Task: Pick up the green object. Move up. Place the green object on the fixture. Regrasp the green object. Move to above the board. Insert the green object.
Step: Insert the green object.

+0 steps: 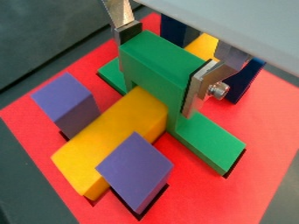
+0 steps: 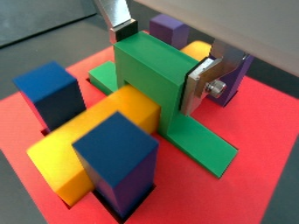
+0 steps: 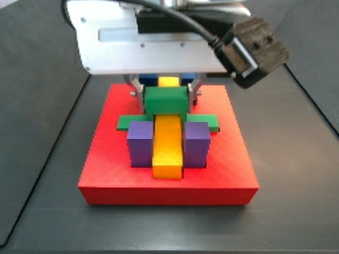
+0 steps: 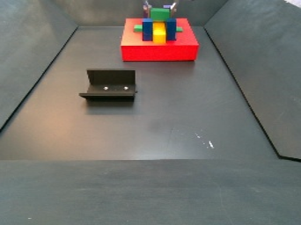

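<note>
Gripper (image 1: 162,61): over the board (image 1: 251,188), plates pinching the green object's (image 1: 163,66) raised cube.
Wrist views: arms seated in recess.
Side view: fixture (image 4: 109,85) well apart.

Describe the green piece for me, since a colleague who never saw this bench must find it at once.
Find the big red board at the far end of the dark floor. On it, a long yellow bar runs between purple blocks. Across the bar's middle sits the green object, with the gripper over it, fingers on its raised cube: the only green thing, with flat arms.
</note>
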Available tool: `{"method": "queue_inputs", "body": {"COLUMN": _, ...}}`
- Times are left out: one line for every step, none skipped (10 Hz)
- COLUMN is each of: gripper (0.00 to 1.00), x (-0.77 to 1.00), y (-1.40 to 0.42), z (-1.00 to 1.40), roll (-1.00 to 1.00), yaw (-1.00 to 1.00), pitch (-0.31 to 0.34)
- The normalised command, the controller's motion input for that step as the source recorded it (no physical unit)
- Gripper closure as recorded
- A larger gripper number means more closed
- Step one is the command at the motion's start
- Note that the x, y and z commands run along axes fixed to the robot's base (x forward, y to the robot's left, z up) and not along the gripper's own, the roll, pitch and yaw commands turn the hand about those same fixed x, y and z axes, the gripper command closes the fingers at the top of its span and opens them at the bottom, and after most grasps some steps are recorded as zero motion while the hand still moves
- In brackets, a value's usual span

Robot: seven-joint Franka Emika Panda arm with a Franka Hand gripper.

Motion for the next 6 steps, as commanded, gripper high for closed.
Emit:
{"method": "queue_inputs", "body": {"gripper": 1.00, "x": 0.07, "y": -0.05, "z": -0.89, "roll": 0.12, "yaw": 0.00, "pitch": -0.137}}
{"method": "queue_inputs", "body": {"gripper": 1.00, "x": 0.13, "y": -0.17, "z": -0.53, "roll": 0.25, "yaw": -0.03, "pitch": 0.000}}
{"method": "queue_inputs", "body": {"gripper": 1.00, "x": 0.00, "y": 0.04, "z": 0.00, "roll": -0.04, "yaw": 0.00, "pitch": 0.000}}
{"method": "queue_inputs", "body": {"gripper": 1.00, "x": 0.19, "y": 0.21, "z": -0.03, "roll": 0.00, "yaw": 0.01, "pitch": 0.000}}
{"method": "queue_inputs", "body": {"gripper": 1.00, "x": 0.37, "y": 0.29, "z": -0.13, "roll": 0.11, "yaw": 0.30, "pitch": 0.023}}
{"method": "queue_inputs", "body": {"gripper": 1.00, "x": 0.43, "y": 0.25, "z": -0.14, "roll": 0.21, "yaw": 0.38, "pitch": 0.056}}
